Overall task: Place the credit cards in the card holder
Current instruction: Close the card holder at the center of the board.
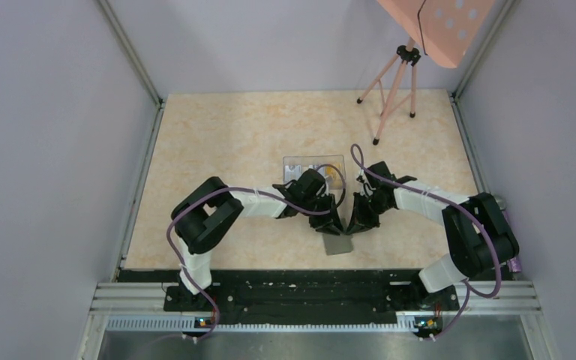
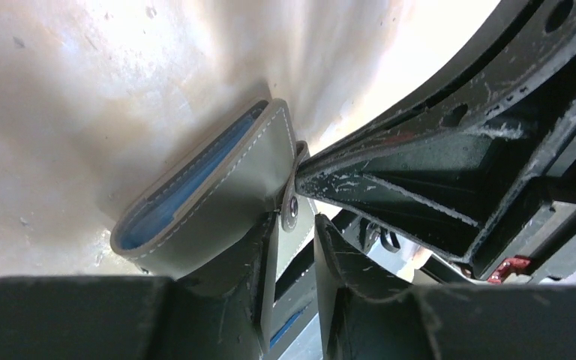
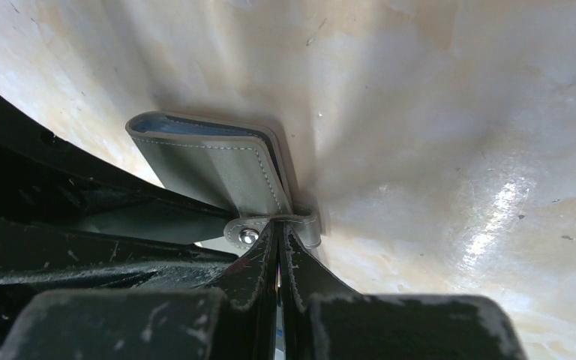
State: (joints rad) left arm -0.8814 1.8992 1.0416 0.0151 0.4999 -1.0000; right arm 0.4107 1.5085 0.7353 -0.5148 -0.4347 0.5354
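The card holder (image 1: 339,244) is a grey wallet lying near the table's front edge, between my two grippers. In the left wrist view it (image 2: 217,195) gapes a little and shows its blue inside. My right gripper (image 3: 279,223) is shut on its snap tab (image 3: 249,234) at the edge of the grey flap (image 3: 210,169). My left gripper (image 2: 300,225) stands at the same edge, its fingers a little apart. One finger (image 2: 259,255) sits against the raised flap. A yellow credit card (image 1: 335,177) shows in the clear box; other, whitish cards are partly hidden by the left arm.
The clear plastic box (image 1: 300,162) sits just behind the grippers, partly under the left arm. A pink tripod (image 1: 390,97) stands at the back right. Grey walls close in the table on three sides.
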